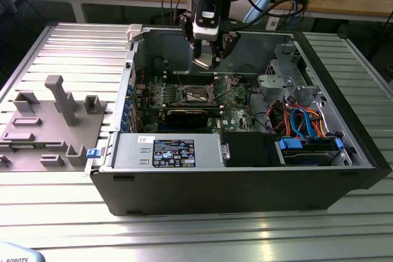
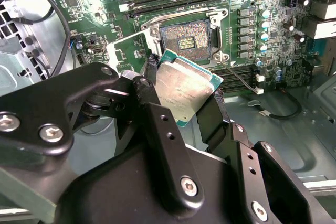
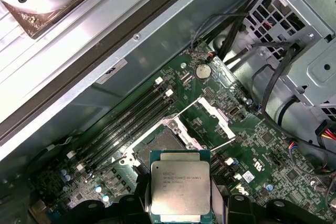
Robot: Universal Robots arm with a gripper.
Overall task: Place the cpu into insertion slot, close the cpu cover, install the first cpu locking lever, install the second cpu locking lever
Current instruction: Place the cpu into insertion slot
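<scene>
Claw (image 2: 184, 92) and chip (image 2: 178, 82) hang together just above the green board (image 3: 262, 145) inside the open computer case (image 1: 245, 182), with two black fingers (image 2: 210, 121) clamped on opposite edges of the chip, its grey metal top facing the wrist cameras. In both wrist views the chip sits near the socket (image 2: 185, 38) but not in it; the recess is bare and its fine contacts are exposed. The cover (image 3: 212, 115) is swung open to one side, so the way down looks free. Doing this well probably means holding the chip flat and square to the socket rim, corners matched, and lowering it straight without sliding it over the contacts. Counted: one chip, one socket, one cover, one claw with two fingers, one coin battery (image 3: 203, 70), and two banks of long memory slots flanking the socket.
</scene>
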